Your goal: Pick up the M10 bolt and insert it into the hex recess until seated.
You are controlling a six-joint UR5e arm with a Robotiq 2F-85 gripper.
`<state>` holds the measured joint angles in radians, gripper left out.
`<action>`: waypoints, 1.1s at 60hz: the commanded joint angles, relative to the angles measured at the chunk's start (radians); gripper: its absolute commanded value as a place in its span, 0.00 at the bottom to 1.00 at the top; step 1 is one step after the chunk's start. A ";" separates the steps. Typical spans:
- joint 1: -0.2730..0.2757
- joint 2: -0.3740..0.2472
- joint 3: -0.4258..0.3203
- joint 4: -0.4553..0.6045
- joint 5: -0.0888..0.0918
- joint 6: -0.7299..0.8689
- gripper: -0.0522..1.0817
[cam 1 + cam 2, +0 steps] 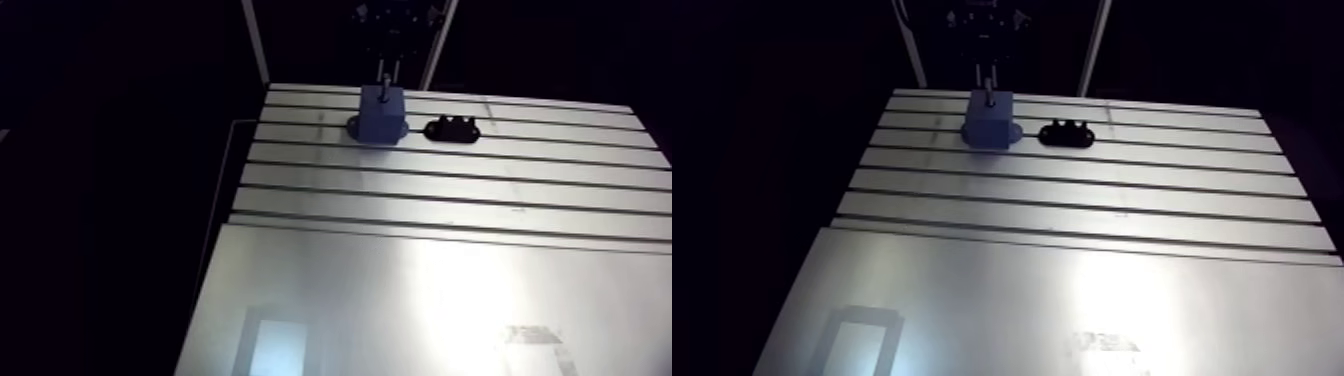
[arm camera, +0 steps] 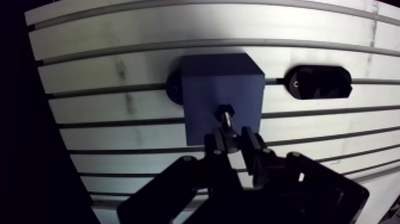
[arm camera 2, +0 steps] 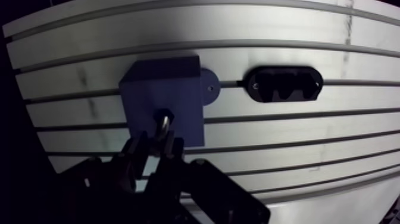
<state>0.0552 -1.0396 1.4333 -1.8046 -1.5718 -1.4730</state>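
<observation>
the arm reaches to the far end of the table [image 1: 450, 210], its wrist coming straight down from above, so the gripper [image 2: 232, 136] hangs upright over the blue block [image 2: 220, 89]. in the wrist view the two fingers [image 2: 250, 146] stand close together, with only a narrow gap between them, and they are clamped on the shiny shank of the bolt [image 2: 225, 116].

the bolt stands upright with its long axis vertical and in line with the gripper. its dark head points down and its shank runs up into the fingers. the head sits at the recess [image 2: 224, 109] in the block's top face; how deep it sits cannot be told.

the block stands on the slotted part of the table, with a round dark flange showing at its base on each side in the arm view. a black holder [image 2: 318, 82] with scalloped cut-outs lies just beside it along the same slat, apart from it.
</observation>
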 commanded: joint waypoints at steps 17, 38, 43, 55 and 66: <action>0.000 0.004 -0.003 0.000 0.000 0.000 0.73; 0.000 0.008 -0.006 -0.001 0.000 -0.002 0.73; 0.000 0.010 -0.006 -0.002 0.000 -0.002 0.73; 0.000 0.016 -0.008 -0.002 0.000 -0.002 0.73; 0.000 0.017 -0.011 -0.002 0.000 -0.002 0.73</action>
<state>0.0552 -1.0256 1.4251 -1.8062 -1.5716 -1.4749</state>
